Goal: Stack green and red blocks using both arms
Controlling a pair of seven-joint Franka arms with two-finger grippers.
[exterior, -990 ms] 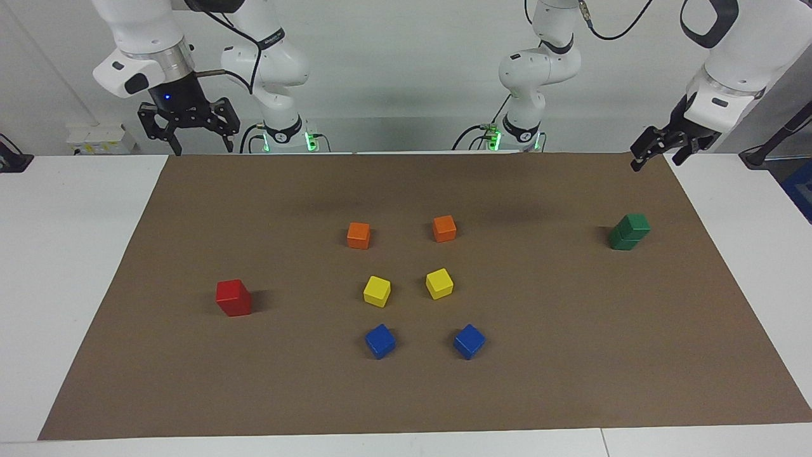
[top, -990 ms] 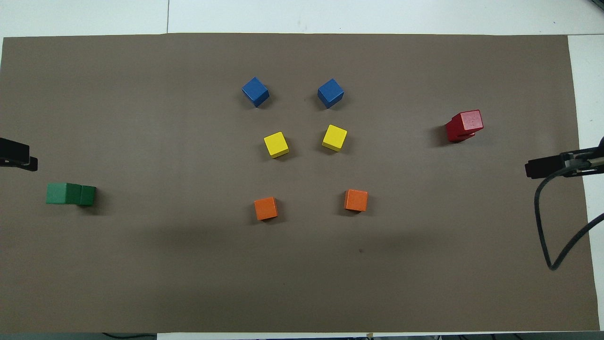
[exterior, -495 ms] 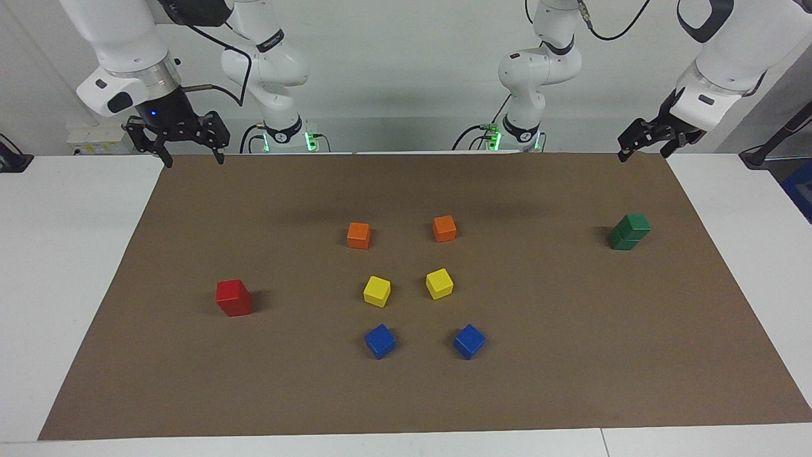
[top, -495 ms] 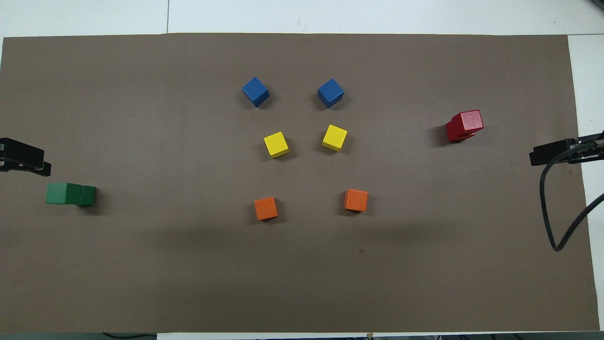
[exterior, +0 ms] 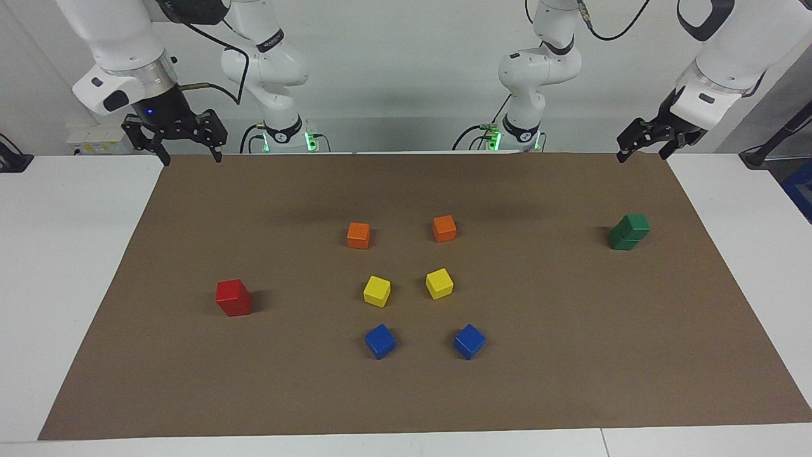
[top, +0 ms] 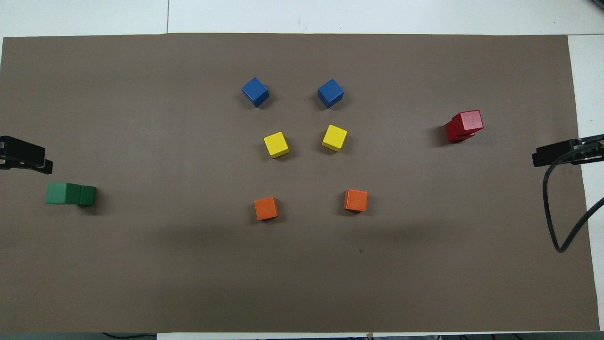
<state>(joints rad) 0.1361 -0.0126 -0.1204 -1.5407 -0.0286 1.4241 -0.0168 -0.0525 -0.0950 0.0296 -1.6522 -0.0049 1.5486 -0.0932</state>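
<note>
Two green blocks (exterior: 629,231) stand stacked one on the other at the left arm's end of the mat (top: 71,194). Two red blocks (exterior: 233,297) stand stacked at the right arm's end (top: 464,125), the upper one slightly twisted on the lower. My left gripper (exterior: 641,157) hangs open and empty over the middle of the mat's left end, apart from the green stack. My right gripper (exterior: 191,158) hangs open and empty over the middle of the mat's right end, well clear of the red stack.
Between the two stacks on the brown mat (exterior: 571,355) lie two orange cubes (exterior: 358,235), two yellow cubes (exterior: 377,291) and two blue cubes (exterior: 380,341), in pairs, the blue ones farthest from the robots. A black cable (top: 552,212) hangs by the right arm.
The right gripper has drifted outward toward its end of the table, and the left gripper has shifted slightly inward over the mat. No block has moved.
</note>
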